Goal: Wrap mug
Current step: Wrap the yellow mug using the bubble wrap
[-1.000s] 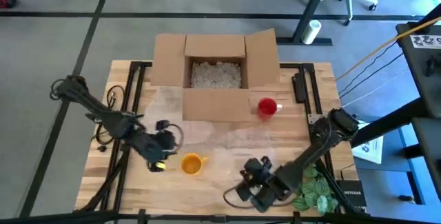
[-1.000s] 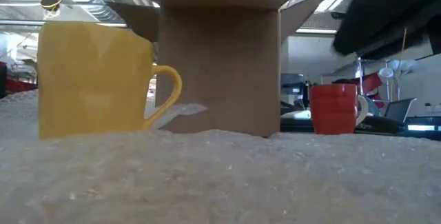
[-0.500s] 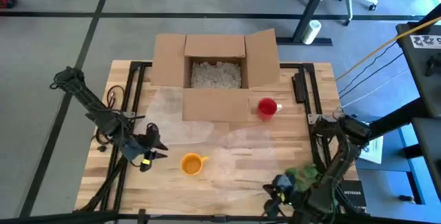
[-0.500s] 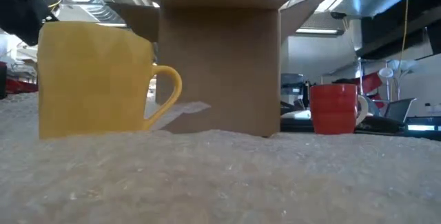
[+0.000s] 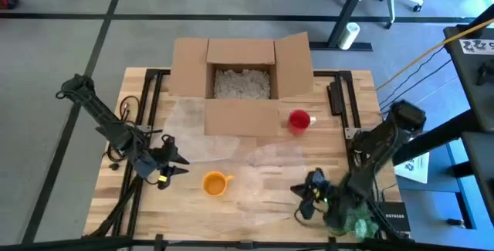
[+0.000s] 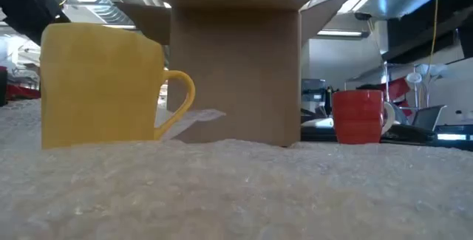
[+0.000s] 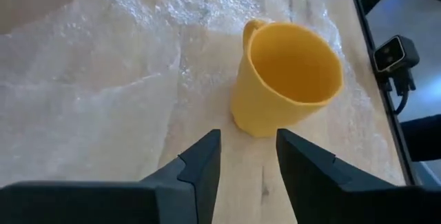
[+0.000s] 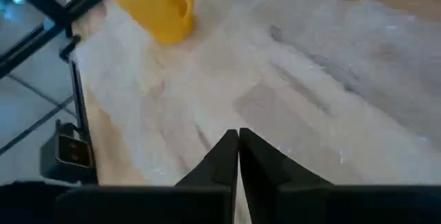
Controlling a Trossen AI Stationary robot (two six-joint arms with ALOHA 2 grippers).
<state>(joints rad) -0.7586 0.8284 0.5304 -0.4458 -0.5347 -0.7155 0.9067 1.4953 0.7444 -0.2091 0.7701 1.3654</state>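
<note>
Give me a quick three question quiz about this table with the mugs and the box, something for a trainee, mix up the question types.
1. True or false: the yellow mug stands upright on the table.
2. Multiple choice: where is the red mug? A) inside the cardboard box; B) on the table beside the box's front right corner; C) held by a gripper.
3. Fill in the blank: the left gripper has its jaws ____, pointing at the yellow mug, while the right gripper sits over the bubble wrap with jaws shut.

Key: 1 true; 2 B; 3 open.
</note>
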